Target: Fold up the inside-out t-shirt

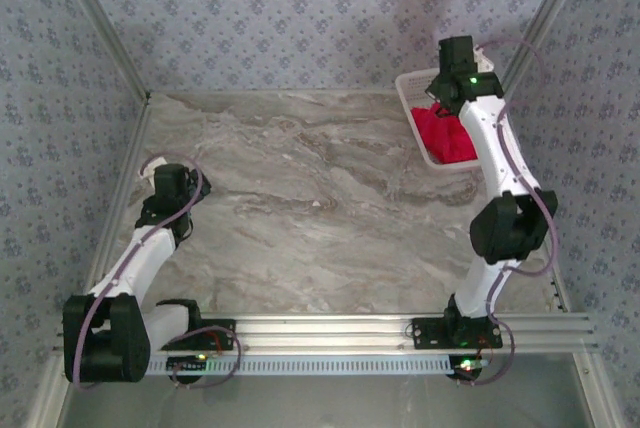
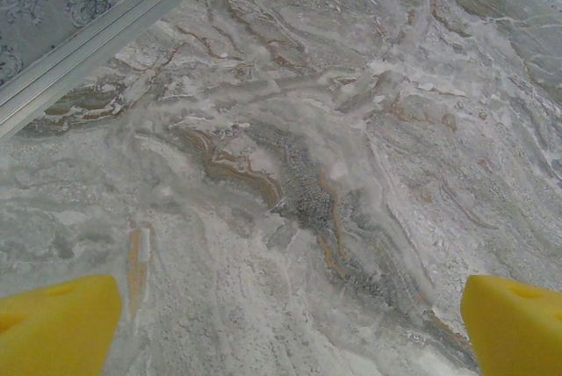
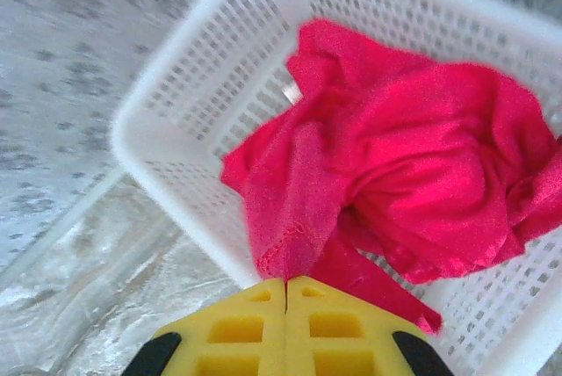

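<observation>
The task is barely begun. The inside-out t-shirt [image 3: 413,165] lies as a crumpled red heap in the white lattice basket [image 3: 158,130], which stands at the far right corner of the tabletop [image 1: 320,208]. One fold of the cloth is drawn up toward the right pincer. No part of the shirt lies on the tabletop, and nothing about it is spread, smoothed or folded.

The right pincer [image 3: 286,292] is at the basket with its yellow fingers pressed together. It seems to be pinching the hem of that raised fold, though the spot where cloth meets the tips is too tight to read for certain. The left pincer [image 2: 283,323] hangs over bare marble at the near left with its fingers spread wide and nothing between them, well apart from the garment.

So the step in hand looks like fetching the shirt out of the basket. Almost everything is left: lifting it clear, laying it flat on the open tabletop (there is plenty of room in the middle), straightening the sleeves and body, and then making the folds themselves.
</observation>
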{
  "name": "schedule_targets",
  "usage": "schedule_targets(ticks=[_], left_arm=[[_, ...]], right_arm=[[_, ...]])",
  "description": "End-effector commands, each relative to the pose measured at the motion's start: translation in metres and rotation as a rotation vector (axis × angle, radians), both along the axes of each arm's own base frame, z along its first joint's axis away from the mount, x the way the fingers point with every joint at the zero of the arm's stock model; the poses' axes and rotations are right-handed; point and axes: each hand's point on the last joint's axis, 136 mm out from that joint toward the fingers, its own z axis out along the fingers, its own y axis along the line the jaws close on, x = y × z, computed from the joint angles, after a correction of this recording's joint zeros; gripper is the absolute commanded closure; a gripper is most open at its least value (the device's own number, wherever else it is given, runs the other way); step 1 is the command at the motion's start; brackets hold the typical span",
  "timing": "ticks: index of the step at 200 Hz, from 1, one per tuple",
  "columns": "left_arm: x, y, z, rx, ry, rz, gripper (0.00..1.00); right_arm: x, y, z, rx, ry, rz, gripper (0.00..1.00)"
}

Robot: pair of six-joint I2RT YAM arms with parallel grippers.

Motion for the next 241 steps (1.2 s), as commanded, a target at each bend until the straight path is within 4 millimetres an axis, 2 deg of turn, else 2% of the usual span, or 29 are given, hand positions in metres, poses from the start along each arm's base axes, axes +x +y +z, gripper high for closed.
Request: schedule_targets(ticks=[1, 24, 42, 67, 93, 119, 130, 139, 154, 171, 186, 214, 220, 229, 235, 241], left_arm=[[-0.004, 0.000, -0.003, -0.015, 0.001, 0.002, 0.03], [-0.004, -0.001, -0.004, -0.023, -0.007, 0.001, 0.05], [-0.002, -0.004, -0.005, -0.032, -0.020, -0.021, 0.05], [0.001, -0.010, -0.004, -0.040, -0.040, -0.060, 0.05], [0.004, -0.011, -0.004, -0.030, -0.077, -0.075, 0.06], [0.000, -0.009, -0.005, -0.034, -0.062, -0.060, 0.08], [-0.001, -0.009, -0.007, -0.045, -0.063, -0.057, 0.01], [-0.001, -0.012, -0.009, -0.059, -0.070, -0.069, 0.00], [-0.001, -0.013, -0.010, -0.071, -0.073, -0.080, 0.00], [-0.003, -0.009, -0.011, -0.071, -0.069, -0.053, 0.00], [-0.004, -0.009, -0.009, -0.074, -0.081, -0.050, 0.00], [-0.002, -0.015, -0.007, -0.109, -0.117, -0.071, 0.00], [-0.001, -0.016, -0.007, -0.118, -0.125, -0.077, 0.00], [0.000, -0.020, -0.006, -0.133, -0.135, -0.093, 0.00], [0.001, -0.024, -0.007, -0.144, -0.138, -0.110, 0.00], [0.003, -0.028, -0.005, -0.157, -0.141, -0.134, 0.00]], right_arm=[[-0.022, 0.005, 0.091, -0.159, -0.215, 0.019, 1.00], [-0.037, 0.026, 0.153, -0.223, -0.341, 0.080, 1.00], [-0.046, 0.038, 0.192, -0.240, -0.398, 0.132, 1.00], [-0.063, 0.049, 0.245, -0.159, -0.525, 0.201, 1.00], [-0.091, 0.072, 0.300, -0.067, -0.704, 0.298, 1.00], [-0.127, 0.121, 0.342, -0.031, -0.854, 0.465, 1.00], [-0.141, 0.145, 0.350, -0.023, -0.889, 0.551, 1.00], [-0.150, 0.167, 0.351, -0.011, -0.899, 0.628, 1.00], [-0.156, 0.207, 0.338, 0.006, -0.864, 0.755, 1.00], [-0.148, 0.252, 0.299, 0.034, -0.754, 0.871, 1.00], [-0.133, 0.290, 0.246, 0.048, -0.614, 0.930, 1.00], [-0.101, 0.343, 0.117, 0.114, -0.301, 0.979, 1.00], [-0.099, 0.348, 0.089, 0.130, -0.220, 0.983, 0.90], [-0.098, 0.355, 0.055, 0.145, -0.109, 0.997, 0.63], [-0.097, 0.354, 0.038, 0.131, -0.055, 0.996, 0.45], [-0.096, 0.348, 0.024, 0.107, -0.005, 0.981, 0.35]])
